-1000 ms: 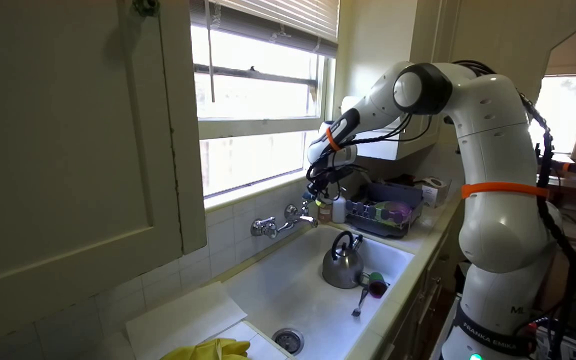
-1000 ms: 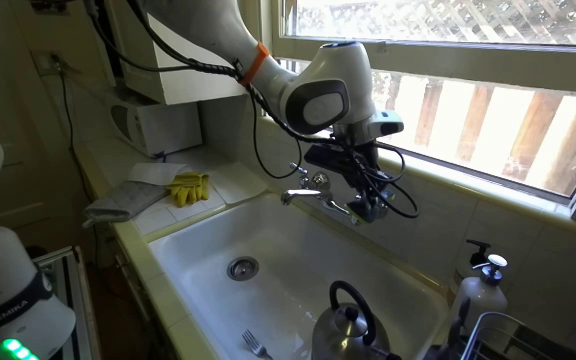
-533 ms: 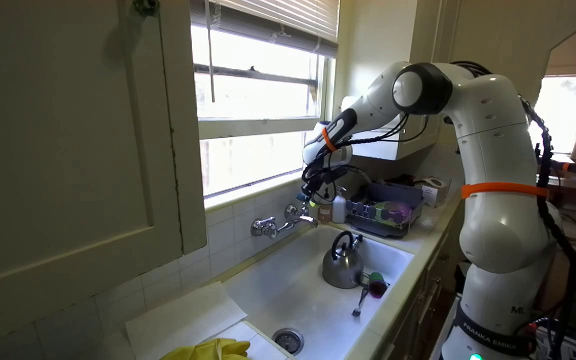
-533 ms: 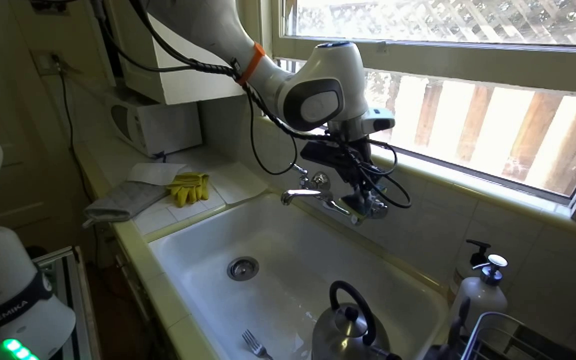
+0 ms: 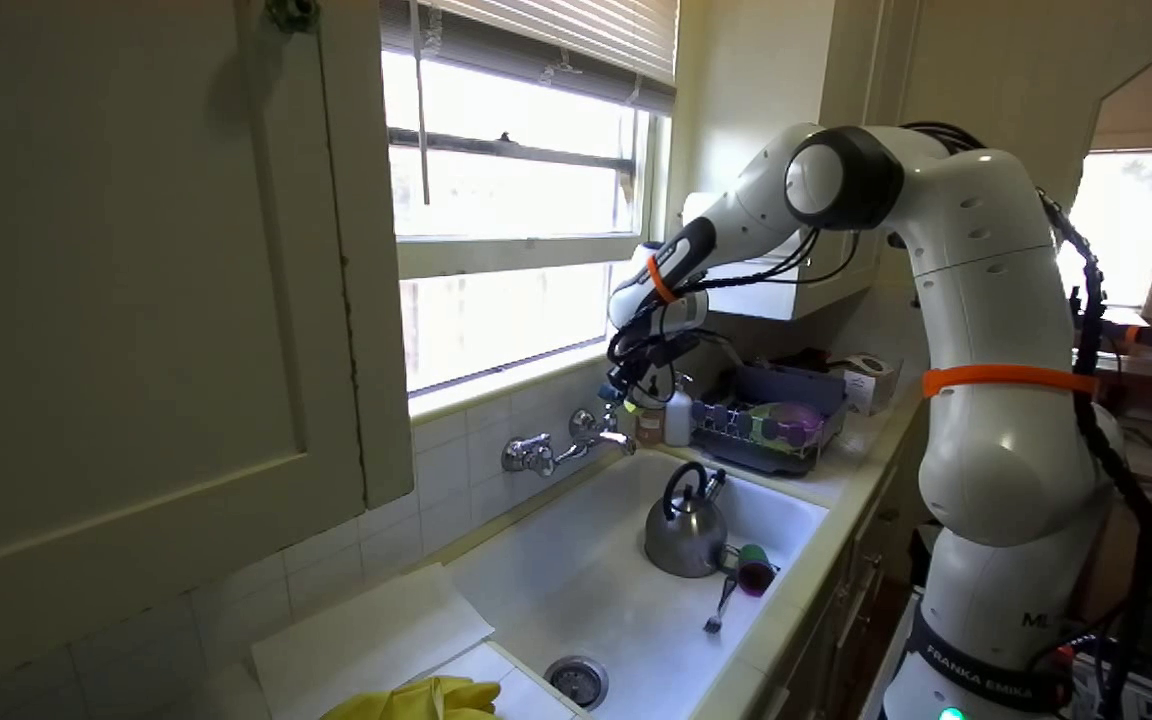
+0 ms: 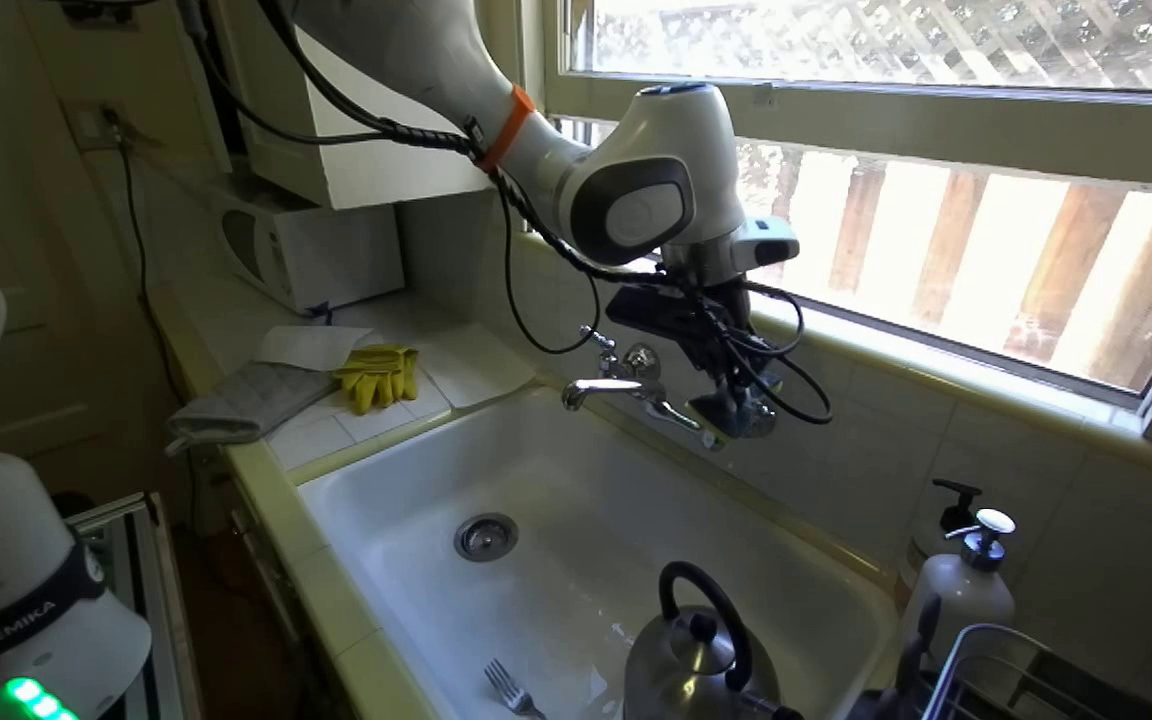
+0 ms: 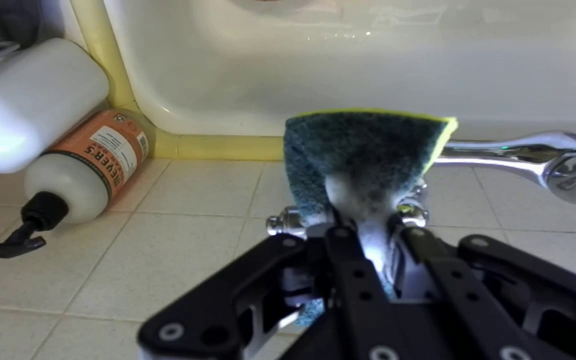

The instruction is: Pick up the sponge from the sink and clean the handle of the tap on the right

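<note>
My gripper (image 7: 368, 220) is shut on the sponge (image 7: 358, 140), which has a dark green scouring face, a yellow edge and white foam by the fingers. The sponge is bent and spreads over the right tap handle (image 7: 288, 222), whose chrome ends show on both sides of it. Exact contact is hidden under the sponge. In the exterior views the gripper (image 6: 734, 375) points down at the wall tap, with the sponge (image 6: 718, 414) against or just over the right handle (image 6: 760, 418). The tap spout (image 6: 601, 391) reaches over the sink (image 6: 576, 470).
A steel kettle (image 5: 686, 535), a fork (image 5: 721, 605) and a cup (image 5: 754, 572) are in the sink. Soap bottles (image 7: 98, 155) and a dish rack (image 5: 766, 420) stand at its right end. Yellow gloves (image 6: 376, 378) lie on the left counter. The window sill is close behind the wrist.
My gripper and the sponge have moved only very slightly along the wall toward the spout, then partly back. The sponge stays held at the right handle.
</note>
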Available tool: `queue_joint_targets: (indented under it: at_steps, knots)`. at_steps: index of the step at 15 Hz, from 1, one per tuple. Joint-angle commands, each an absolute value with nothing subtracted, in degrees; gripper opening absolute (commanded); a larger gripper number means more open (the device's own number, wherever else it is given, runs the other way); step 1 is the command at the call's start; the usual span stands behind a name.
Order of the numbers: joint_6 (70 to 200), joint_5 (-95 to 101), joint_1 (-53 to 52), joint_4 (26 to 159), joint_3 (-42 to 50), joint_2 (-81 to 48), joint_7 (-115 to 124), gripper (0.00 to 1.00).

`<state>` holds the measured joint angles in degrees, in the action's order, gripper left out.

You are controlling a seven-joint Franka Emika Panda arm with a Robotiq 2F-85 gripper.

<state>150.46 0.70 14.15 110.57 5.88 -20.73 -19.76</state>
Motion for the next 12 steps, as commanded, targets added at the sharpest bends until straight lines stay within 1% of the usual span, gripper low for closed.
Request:
queue_joint_targets:
  at_steps: [1,12]
  knots:
    - [150.12,1.42,14.93,109.41,6.66,-21.97,-19.61,0.04]
    - [149.85,1.48,13.29,108.71,4.79,-22.1,-19.75,0.04]
